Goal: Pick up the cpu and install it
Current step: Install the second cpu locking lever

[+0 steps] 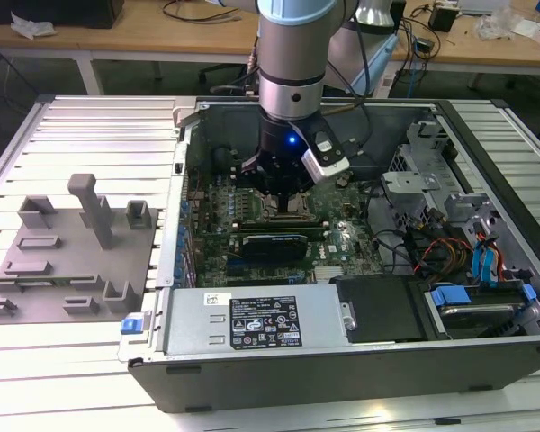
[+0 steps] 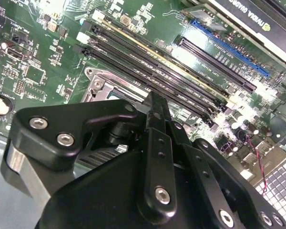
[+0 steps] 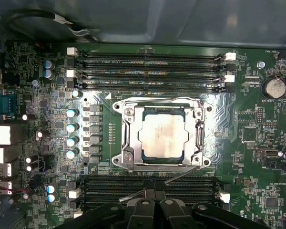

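CPU [image 3: 161, 137] already sits in the socket [image 3: 125, 143] mid-motherboard [image 3: 238, 119], retention frame over it. End effector [image 1: 283, 193] hovers just above, holding nothing; opening — can't tell. Latch lever [image 3: 181, 175] looks unlocked.

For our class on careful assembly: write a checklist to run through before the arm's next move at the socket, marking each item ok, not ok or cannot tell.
1. The cpu lies inside the socket frame: ok, first wrist view.
2. Cpu sits square, not tilted: ok, edges run parallel to the frame.
3. Gripper is over the socket area of the motherboard: ok, exterior view.
4. Fingers open or shut: cannot tell.
5. Retention lever latched: not ok, it sticks out loose beside the frame.
6. Memory slots next to the socket undisturbed: ok.
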{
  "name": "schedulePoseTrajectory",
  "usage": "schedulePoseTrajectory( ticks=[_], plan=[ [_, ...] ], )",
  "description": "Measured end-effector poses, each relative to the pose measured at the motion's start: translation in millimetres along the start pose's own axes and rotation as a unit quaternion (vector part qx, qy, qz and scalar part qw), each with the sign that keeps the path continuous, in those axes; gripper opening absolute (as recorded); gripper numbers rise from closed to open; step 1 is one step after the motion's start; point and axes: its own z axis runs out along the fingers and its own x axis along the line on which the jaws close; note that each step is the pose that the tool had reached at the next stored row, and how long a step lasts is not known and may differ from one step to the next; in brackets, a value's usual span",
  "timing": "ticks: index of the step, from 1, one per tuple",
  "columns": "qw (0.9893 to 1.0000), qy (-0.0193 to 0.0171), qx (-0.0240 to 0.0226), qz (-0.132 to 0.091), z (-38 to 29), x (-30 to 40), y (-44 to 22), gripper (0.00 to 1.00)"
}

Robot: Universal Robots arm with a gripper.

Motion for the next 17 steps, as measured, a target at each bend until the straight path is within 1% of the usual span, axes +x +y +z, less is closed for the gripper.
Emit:
schedulePoseTrajectory(
  ticks=[9,11,17],
  plan=[
    [1.0000,-0.0003,0.0000,0.000,1.6,2.3,0.1,0.11],
    [1.0000,-0.0004,0.0000,0.000,2.8,4.6,0.2,0.11],
    [1.0000,-0.0007,0.0000,0.000,4.5,7.4,0.4,0.11]
  ],
)
